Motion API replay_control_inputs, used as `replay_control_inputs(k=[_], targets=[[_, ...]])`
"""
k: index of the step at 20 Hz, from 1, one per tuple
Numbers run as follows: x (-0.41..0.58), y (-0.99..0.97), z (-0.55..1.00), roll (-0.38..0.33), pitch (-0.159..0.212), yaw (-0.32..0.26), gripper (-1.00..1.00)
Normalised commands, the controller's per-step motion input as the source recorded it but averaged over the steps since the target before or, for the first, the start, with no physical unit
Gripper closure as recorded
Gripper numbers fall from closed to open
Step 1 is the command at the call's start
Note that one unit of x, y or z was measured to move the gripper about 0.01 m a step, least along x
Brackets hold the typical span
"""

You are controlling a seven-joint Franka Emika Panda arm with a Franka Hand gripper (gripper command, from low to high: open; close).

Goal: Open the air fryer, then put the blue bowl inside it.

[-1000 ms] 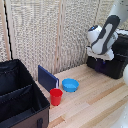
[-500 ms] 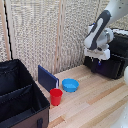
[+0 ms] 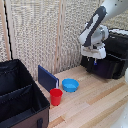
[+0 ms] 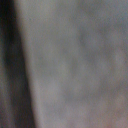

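The gripper (image 3: pixel 93 58) has risen slightly against the air fryer (image 3: pixel 111 56), its opening too blurred to judge, while the blue bowl (image 3: pixel 70 85), likely light and slick, sits well below, best pinched at its rim.

Exterior view: elevated, oblique across table (image 3: pixel 100 107), mid-distance. Wrist view: extreme close-up, blurred; overlap indeterminable.

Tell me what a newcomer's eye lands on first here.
The white arm's claw hangs at the front of the black air fryer, at the exterior view's right. On the wooden table, the blue bowl and a red cup stand out, beside a dark-blue board and a black fabric case. The wrist view is a blur.
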Motion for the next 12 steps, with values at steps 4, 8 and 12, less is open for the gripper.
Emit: replay_control_inputs(k=[4, 8, 12], targets=[[-0.290, 0.89, 0.00, -0.057, -0.047, 0.000, 1.00], [-0.238, 0.86, -0.04, -0.073, -0.049, 0.000, 1.00], [-0.037, 0.80, -0.26, -0.087, -0.006, 0.007, 1.00]])
